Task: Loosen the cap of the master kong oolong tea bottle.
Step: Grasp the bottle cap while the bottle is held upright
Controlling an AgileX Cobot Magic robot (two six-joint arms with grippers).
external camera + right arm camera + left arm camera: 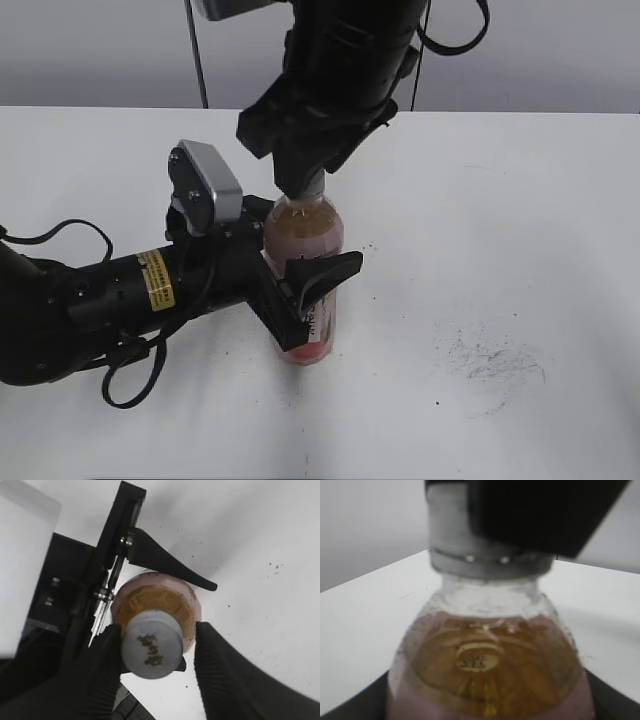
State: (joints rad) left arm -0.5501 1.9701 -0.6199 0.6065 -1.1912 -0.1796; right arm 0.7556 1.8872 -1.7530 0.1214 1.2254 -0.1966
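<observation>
Master kong oolong tea bottle [305, 255] stands upright on the white table [520, 250], its long axis vertical, and that axis is what the coming move turns on. We find the left gripper [300, 290] reaching in from the side with its fingers closed around the bottle's body at label height; one finger crosses in front of the label, the other is hidden behind the bottle. The left wrist view agrees: the amber shoulder fills the picture just ahead of the claw, so the bottle sits between the left jaws.

We find the right gripper [157, 652] coming straight down from above, in line with the bottle's axis. The cap [151, 650] lies directly below its wrist, between the two ribbed fingers [220, 665]. In the right wrist view the finger on the cap's left touches its side, while the one on the right stands a narrow way off it (the shoulder of the bottle shows through that gap). We therefore judge this claw partly open around the cap, not yet clamped; the exterior view hides the cap behind the fingers and cannot settle it.

Our judgement: the right arm is the nearer to the cap and correctly centred. Closing fully, then twisting about the vertical axis, is what remains, with the left grip resisting the turn.
</observation>
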